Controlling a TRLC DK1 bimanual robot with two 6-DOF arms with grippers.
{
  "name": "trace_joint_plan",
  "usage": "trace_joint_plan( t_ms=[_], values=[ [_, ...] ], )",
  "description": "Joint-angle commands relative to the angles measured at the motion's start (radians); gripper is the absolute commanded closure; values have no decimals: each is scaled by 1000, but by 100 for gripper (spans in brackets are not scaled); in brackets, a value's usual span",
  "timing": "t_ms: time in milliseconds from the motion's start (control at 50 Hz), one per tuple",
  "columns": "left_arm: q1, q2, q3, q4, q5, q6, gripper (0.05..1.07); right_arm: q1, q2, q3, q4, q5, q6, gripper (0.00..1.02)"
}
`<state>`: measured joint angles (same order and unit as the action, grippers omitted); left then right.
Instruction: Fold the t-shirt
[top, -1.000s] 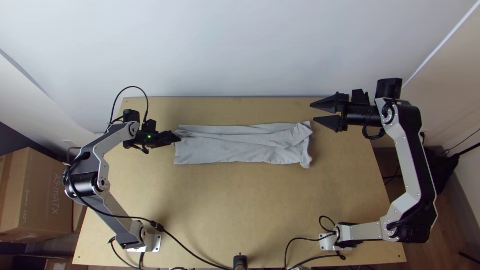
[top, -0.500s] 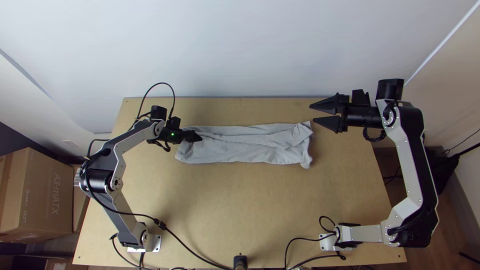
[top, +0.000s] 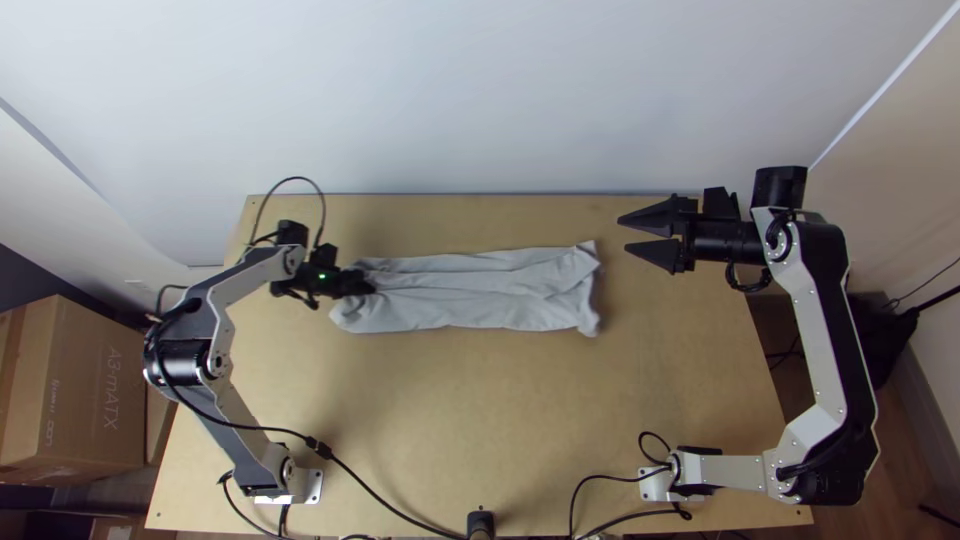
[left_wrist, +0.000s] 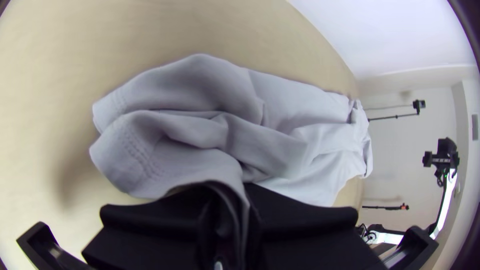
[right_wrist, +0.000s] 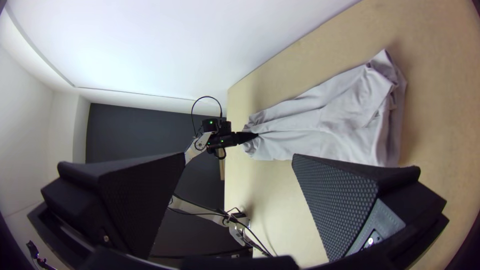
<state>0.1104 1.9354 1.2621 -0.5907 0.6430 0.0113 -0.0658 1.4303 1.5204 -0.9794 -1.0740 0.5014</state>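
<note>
The grey t-shirt lies as a long, narrow folded strip across the table's far half, its right end rumpled. My left gripper is at the strip's left end. In the left wrist view the left gripper is shut on a pinched fold of the shirt, with hemmed edges lying beside it. My right gripper stands off to the right of the cloth, open. From the right wrist view, the right gripper has nothing between its fingers, and the shirt lies beyond them.
The wooden table has bare surface in front of the cloth. A white wall stands along its far edge. Cables run near the bases at the front. Cardboard boxes stand on the left, off the table.
My left gripper went rightward over the cloth's left end, then back left. The whole strip has shifted left with it, and its left end looks more bunched. The right gripper has barely moved.
</note>
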Motion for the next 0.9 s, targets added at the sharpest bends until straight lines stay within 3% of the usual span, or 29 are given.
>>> trace_joint_plan(
  t_ms=[0,200,380,580,880],
  values=[
    [130,-44,-15,-72,-17,95,105,8,-22,-34,13,-14,8,4],
    [304,-69,85,-291,-17,248,105,6,-22,-60,36,-12,8,4],
    [322,-141,161,-445,-17,305,105,4,-19,-68,48,-12,8,4],
    [236,-199,258,-558,-19,288,105,3,-22,-66,51,-12,9,4],
    [-3,-216,422,-586,-66,145,105,-22,-45,-83,51,-12,8,4]
  ],
)
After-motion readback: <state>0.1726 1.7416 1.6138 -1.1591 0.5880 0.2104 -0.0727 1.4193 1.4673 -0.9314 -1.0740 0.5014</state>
